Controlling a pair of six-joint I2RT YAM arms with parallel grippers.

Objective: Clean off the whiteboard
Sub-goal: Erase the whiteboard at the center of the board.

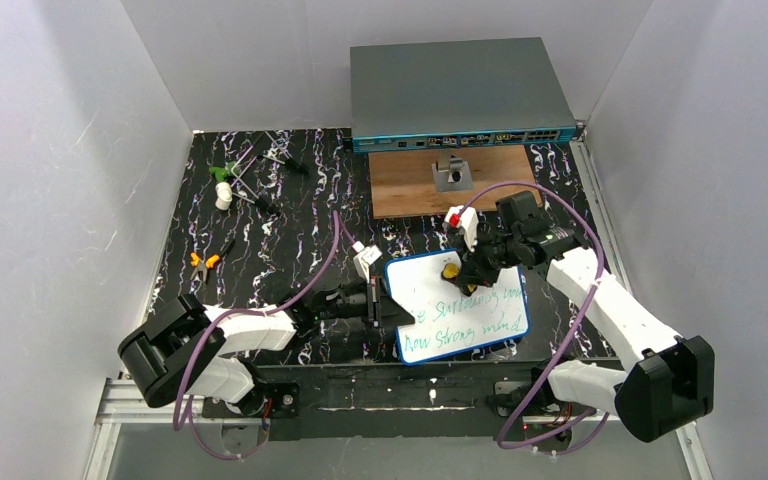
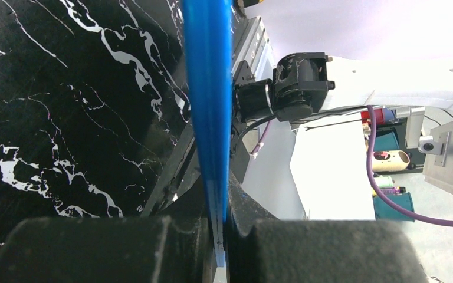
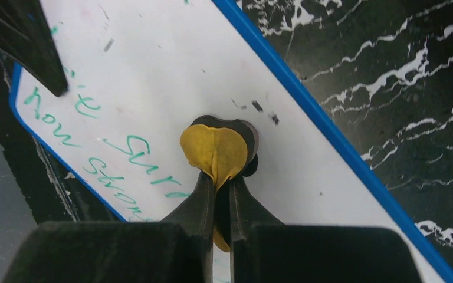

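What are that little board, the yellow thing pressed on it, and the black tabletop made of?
The whiteboard: glossy white face, likely coated, with a blue rim that looks plastic. The yellow pad pinched in the right claw: soft and creased, probably cloth or foam. The tabletop: black with white veins like marble, possibly a printed surface.

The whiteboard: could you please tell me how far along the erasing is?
Done: the far part of the whiteboard looks wiped clean. In hand: the left gripper clamps the board's blue rim, and the right gripper presses a pinched yellow pad onto the white surface. Left: green writing covers the near part, so roughly half is yet to be erased.
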